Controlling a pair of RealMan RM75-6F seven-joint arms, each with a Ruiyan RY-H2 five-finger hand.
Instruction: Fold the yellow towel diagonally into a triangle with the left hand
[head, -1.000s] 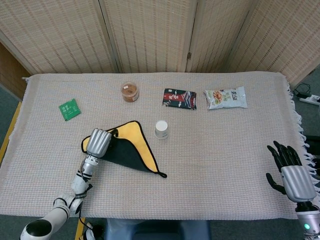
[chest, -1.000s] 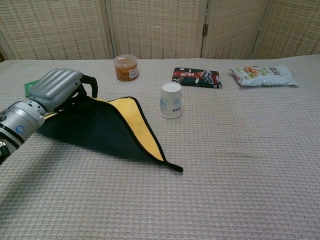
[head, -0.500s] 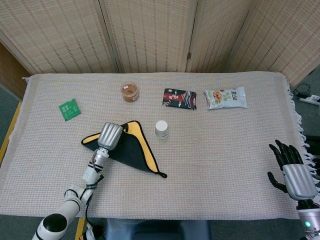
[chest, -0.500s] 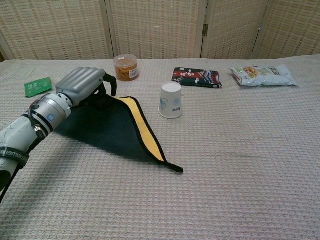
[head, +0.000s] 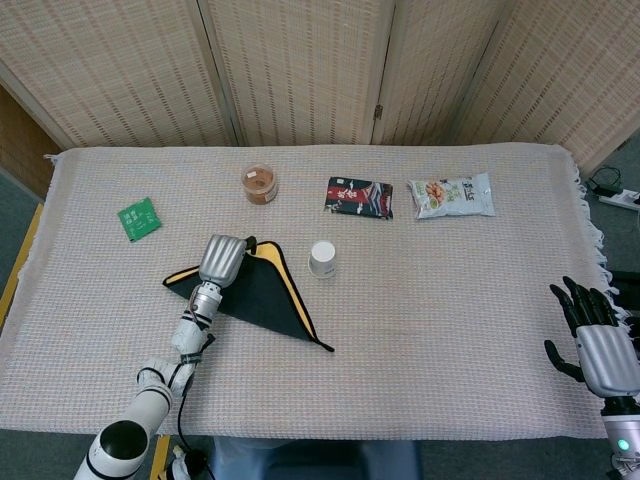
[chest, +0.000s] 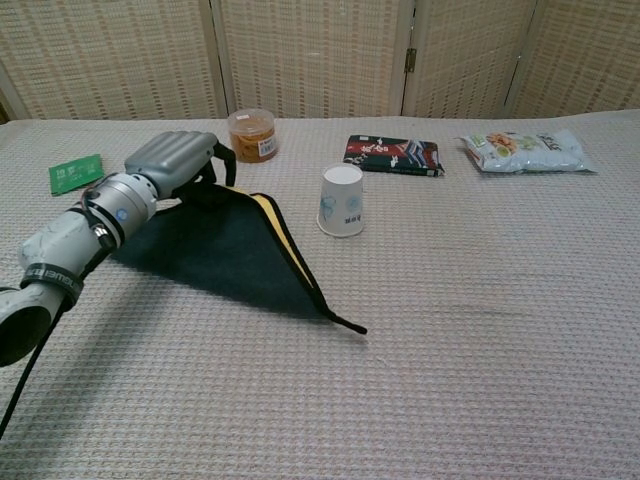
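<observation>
A: The yellow towel (chest: 225, 255) sits just left of the paper cup (chest: 342, 200), near but not touching it. It already reads as a triangle, dark side up, with a thin yellow strip showing along the edge that faces the cup. Its long axis runs from the corner nearest the cup's rim level down to a thin black loop tail on the near side.

B: Robot hand?

A: The left robot hand (chest: 178, 160) is at the towel's top corner, on the side near the cup, knuckles up, fingers curled down over the cloth. It looks to be pinching or pressing that corner, but the contact is hidden under the shell, so whether it grips the cloth cannot be told. The right robot hand (head: 600, 345) is well away from the cup at the bench (head: 450, 330) edge, fingers spread, holding nothing. The left is clearly the nearer one.

B: Materials?

A: The towel is soft, limp cloth with a dark binding. The bench cover is a coarse waffle weave, likely grippy. The cup is a smooth, light cone, upside down. Beyond the cup are an orange-filled tub (chest: 252, 134), a dark foil packet (chest: 392, 155), a crinkly snack bag (chest: 525, 151), and, farthest left, a green sachet (chest: 76, 173).

B: Call?

A: Judged nearly done; the edges are slightly offset.
</observation>
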